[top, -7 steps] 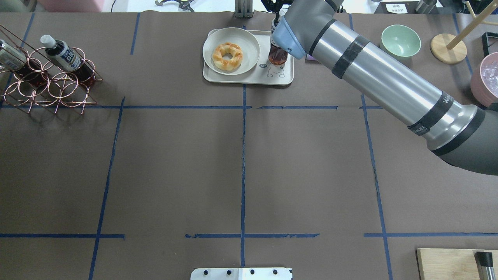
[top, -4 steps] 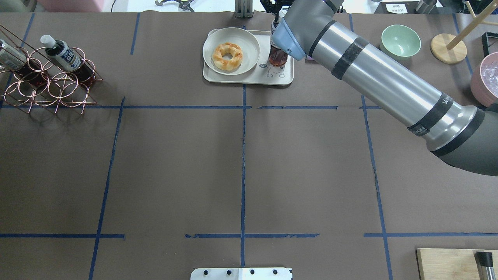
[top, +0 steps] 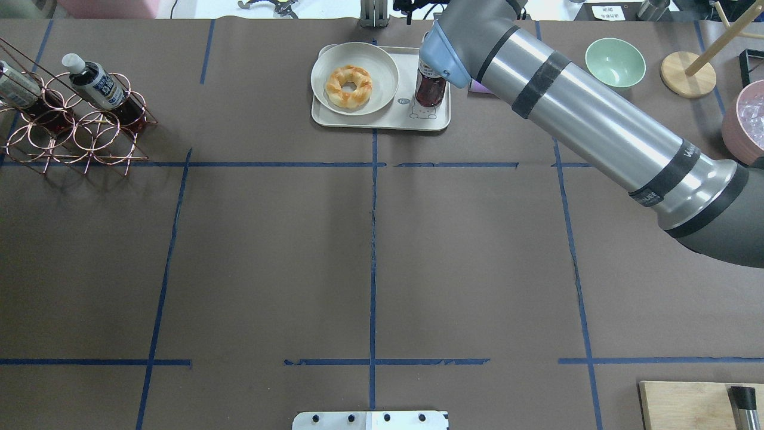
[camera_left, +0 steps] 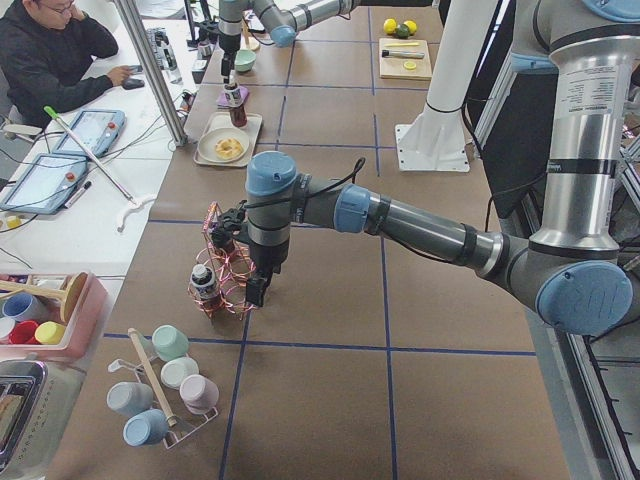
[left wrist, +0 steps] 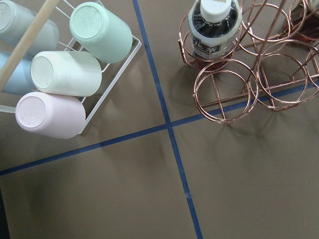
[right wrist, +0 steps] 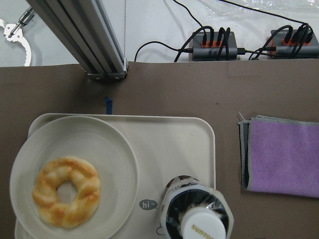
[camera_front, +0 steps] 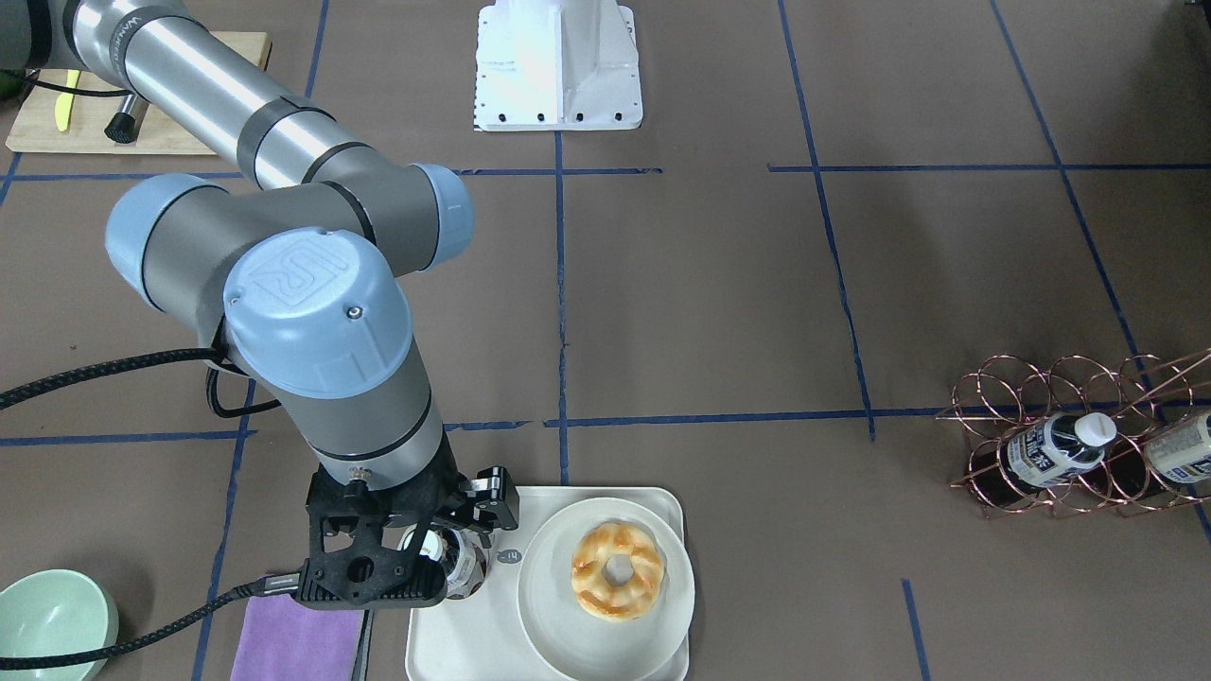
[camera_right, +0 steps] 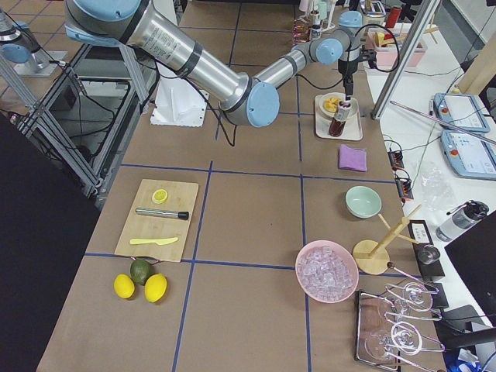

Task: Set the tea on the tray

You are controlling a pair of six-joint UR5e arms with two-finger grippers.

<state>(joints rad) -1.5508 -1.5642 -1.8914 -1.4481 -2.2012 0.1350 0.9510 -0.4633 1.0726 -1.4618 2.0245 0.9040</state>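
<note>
We see the tea point(top: 430, 89) standing up on the tray point(top: 382, 119), by the little bear point(top: 422, 110) and beside the doughnut point(top: 348, 87) plate point(top: 382, 64). The right gripper point(camera_front: 445, 534) hangs over its cap — it is open and does not grip. The left gripper point(camera_left: 255, 290) is open and empty too.

The tea point(top: 431, 89) has come down a little and moved a bit to the right. Its bottom now sits by the bear point(top: 422, 110) drawn on the tray point(top: 382, 119). The right arm point(top: 567, 101) has moved away a bit, so more of the bottle shows.
</note>
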